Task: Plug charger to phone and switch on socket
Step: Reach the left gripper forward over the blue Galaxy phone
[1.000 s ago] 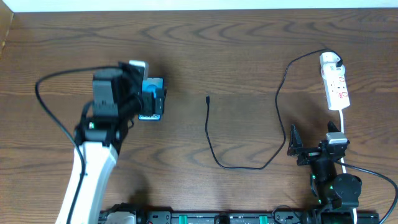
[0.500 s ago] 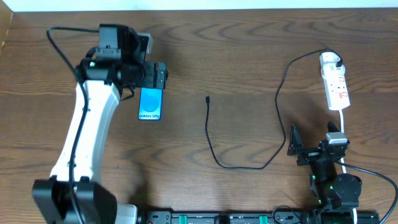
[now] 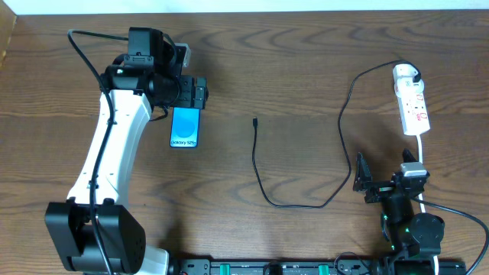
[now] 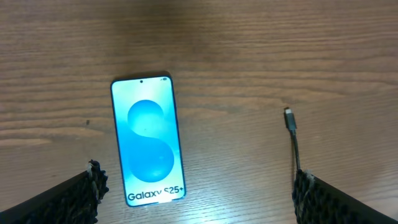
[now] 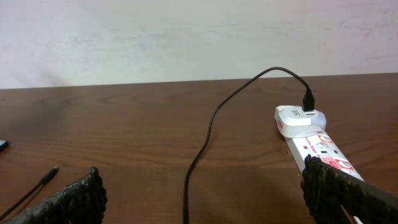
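Your left gripper (image 4: 199, 193) has its fingers (image 4: 84, 199) spread wide, and they pinch nothing. In the wrist view the phone (image 4: 148, 149) lies flat on the table (image 4: 249, 50) below them, screen up, nearer to the finger at the lower left of the frame. The plug tip (image 4: 289, 118) of the charger (image 3: 263, 183) lies close to the finger at the lower right, apart from the phone. The right gripper (image 5: 202, 193) is also spread and empty. It looks toward the socket (image 5: 323, 152) at the right of its frame, where the white adapter (image 5: 298, 117) sits plugged in.

I judge the cable to be thin, light and very soft. It will bend and not push, so take it just behind the plug tip, where it is stiffer. The phone looks smooth and rather light. It may slide on the wood when the plug presses in, so hold it by its long edges.

In the overhead view the left arm reaches from the lower left to the upper left of the frame, with the wrist bent to look down. The right arm is folded low at the lower right, well apart from the plug tip.
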You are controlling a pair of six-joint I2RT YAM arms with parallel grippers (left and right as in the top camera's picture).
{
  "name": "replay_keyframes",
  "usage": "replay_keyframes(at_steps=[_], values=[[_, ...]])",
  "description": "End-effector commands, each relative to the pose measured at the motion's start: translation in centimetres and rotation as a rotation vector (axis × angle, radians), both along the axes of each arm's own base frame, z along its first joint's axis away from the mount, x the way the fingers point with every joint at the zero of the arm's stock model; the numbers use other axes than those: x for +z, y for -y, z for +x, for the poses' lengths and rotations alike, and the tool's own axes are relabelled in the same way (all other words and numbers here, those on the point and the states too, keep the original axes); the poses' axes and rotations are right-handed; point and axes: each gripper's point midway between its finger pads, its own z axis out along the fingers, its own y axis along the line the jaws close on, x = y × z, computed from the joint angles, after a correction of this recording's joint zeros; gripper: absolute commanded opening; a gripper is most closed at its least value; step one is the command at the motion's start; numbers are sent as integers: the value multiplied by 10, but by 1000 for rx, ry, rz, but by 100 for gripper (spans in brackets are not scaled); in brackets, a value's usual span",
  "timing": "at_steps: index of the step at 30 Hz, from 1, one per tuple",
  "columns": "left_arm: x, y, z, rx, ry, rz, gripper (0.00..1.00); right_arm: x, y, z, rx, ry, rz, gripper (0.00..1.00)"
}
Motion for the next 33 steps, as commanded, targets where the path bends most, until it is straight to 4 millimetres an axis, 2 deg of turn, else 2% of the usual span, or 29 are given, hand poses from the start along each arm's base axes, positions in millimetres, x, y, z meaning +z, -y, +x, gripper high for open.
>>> replay_keyframes(at_steps=[1,13,19,23,27,33], values=[[10,6,6,4,23,-50,98,-1,1,0,-6,1,-1,99],[10,-6,20,39,81,14,98,-1,1,0,-6,1,-1,99],[-6,-7,15,40,55,17,98,-1,1,0,-6,1,-1,99],[-17,-8,18,45,54,27,98,-1,1,0,-6,1,-1,99],[-39,-10,23,51,10,37,98,-1,1,0,-6,1,-1,99],[-92,-18,24,91,-116,85,98,-1,1,0,-6,1,-1,99]])
